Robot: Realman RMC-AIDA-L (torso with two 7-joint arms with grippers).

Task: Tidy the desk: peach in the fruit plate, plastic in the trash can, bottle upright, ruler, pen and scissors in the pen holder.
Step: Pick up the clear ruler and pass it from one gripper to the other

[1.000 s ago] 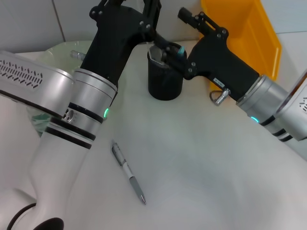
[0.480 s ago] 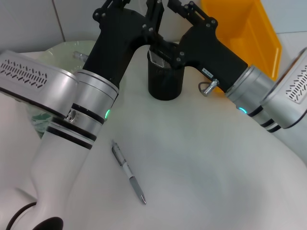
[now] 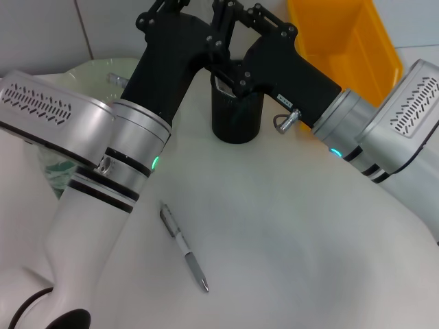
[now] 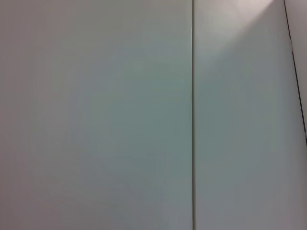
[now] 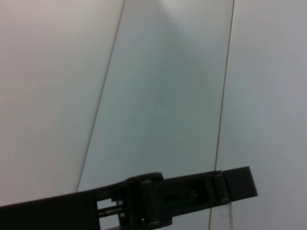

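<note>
The black mesh pen holder (image 3: pixel 236 116) stands at the back of the desk, with a pale strip that looks like the ruler (image 3: pixel 221 84) inside its rim. My right gripper (image 3: pixel 230 51) hangs right over the holder's mouth. My left gripper (image 3: pixel 206 41) sits close beside it on the left. The pen (image 3: pixel 184 247) lies loose on the desk near the front. The pale green fruit plate (image 3: pixel 86 68) shows behind my left arm. The yellow trash can (image 3: pixel 343 41) stands at the back right. Scissors, peach, plastic and bottle are hidden. Both wrist views face the wall.
My left arm crosses the left half of the desk and hides what lies behind it. Something clear and green (image 3: pixel 58 170) peeks out at its left edge. Open white desk surrounds the pen.
My right arm has shifted slightly left over the pen holder. The blue scissors seen at the right gripper a second ago no longer show. The left arm has hardly moved.
</note>
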